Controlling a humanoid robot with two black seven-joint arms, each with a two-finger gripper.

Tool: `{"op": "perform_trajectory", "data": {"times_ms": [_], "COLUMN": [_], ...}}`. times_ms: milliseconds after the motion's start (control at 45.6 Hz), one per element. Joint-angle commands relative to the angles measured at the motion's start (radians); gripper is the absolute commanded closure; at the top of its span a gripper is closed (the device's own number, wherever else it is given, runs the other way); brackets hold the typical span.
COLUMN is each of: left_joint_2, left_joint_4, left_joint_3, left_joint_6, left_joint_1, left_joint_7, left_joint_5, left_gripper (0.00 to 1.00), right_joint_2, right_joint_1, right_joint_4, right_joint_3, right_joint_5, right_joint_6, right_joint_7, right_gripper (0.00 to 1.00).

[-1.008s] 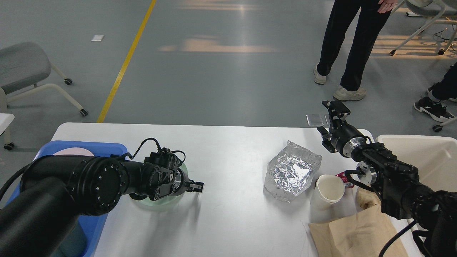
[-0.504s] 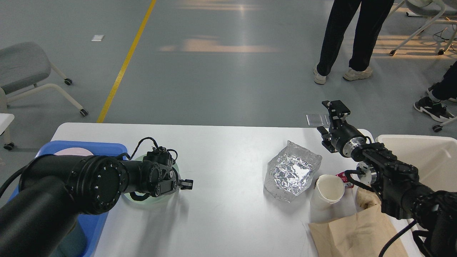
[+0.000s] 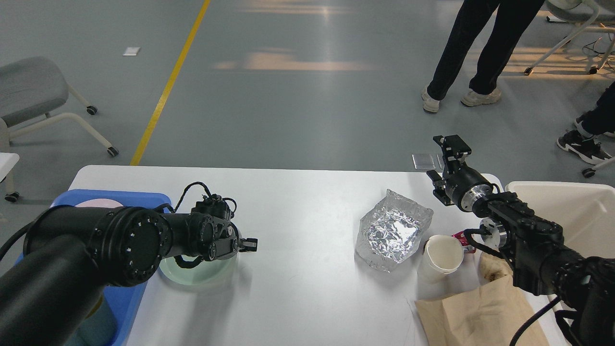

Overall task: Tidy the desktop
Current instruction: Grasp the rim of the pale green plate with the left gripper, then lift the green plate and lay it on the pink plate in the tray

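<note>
— Two arms over one white worktop (image 3: 307, 202), which spans nearly the whole lower view. Where is your left gripper?

— My left gripper (image 3: 250, 244) sits at about 8 o'clock from the worktop's middle, over the rim of a pale green plate (image 3: 192, 270). I see it from the side and dark, so I cannot tell how far apart its fingers stand or whether they grip the plate.

— And the plate?

— It lies on the worktop, just beside the blue tray (image 3: 127, 199) at the 9 o'clock edge. Something pale pink (image 3: 93, 203) shows inside the tray, mostly behind my arm.

— Your right gripper?

— My right gripper (image 3: 449, 150) is raised at 2 o'clock, above the far right corner of the worktop. Its fingers are spread, with nothing between them.

— What lies below it?

— A crumpled foil container (image 3: 391, 230) at 3 o'clock; just beside it toward 4 o'clock a white paper cup (image 3: 442, 257) standing upright, mouth up. A small red-and-white packet (image 3: 465, 239) peeks out behind the cup. A brown paper bag (image 3: 475, 312) lies flat at 5 o'clock. A cream bin (image 3: 576, 204) stands off the right edge.
</note>
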Motion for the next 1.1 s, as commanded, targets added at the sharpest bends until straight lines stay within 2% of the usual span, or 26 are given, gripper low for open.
{"op": "perform_trajectory", "data": {"times_ms": [0,241,460,614,811,1074], "left_joint_2": [0.001,0.001,-0.005,-0.002,0.071,0.123], "left_joint_4": [0.000,0.000,-0.008,-0.031,-0.092,-0.167], "left_joint_3": [-0.024,-0.105,-0.194,-0.209,-0.206,-0.188], "left_joint_6": [-0.003,-0.116,-0.169,-0.256,-0.468,-0.666], "left_joint_1": [-0.007,-0.070,-0.109,-0.176,-0.319,-0.461], "left_joint_7": [0.002,0.008,0.017,0.021,0.014,0.014], "left_joint_5": [-0.013,-0.054,-0.068,-0.085,-0.134,-0.145], "left_gripper": [1.00,1.00,1.00,1.00,1.00,1.00], "right_joint_2": [0.001,0.000,0.000,0.001,0.001,0.000], "right_joint_1": [0.000,0.000,0.000,0.000,0.000,0.000], "right_joint_4": [0.000,0.000,0.000,0.000,0.000,0.000], "right_joint_3": [0.000,0.000,0.000,0.000,0.000,0.000], "right_joint_5": [0.000,0.000,0.000,0.000,0.000,0.000], "right_joint_6": [0.000,0.000,0.000,0.000,0.000,0.000], "right_joint_7": [0.000,0.000,0.000,0.000,0.000,0.000], "right_gripper": [0.00,0.00,0.00,0.00,0.00,0.00]}}
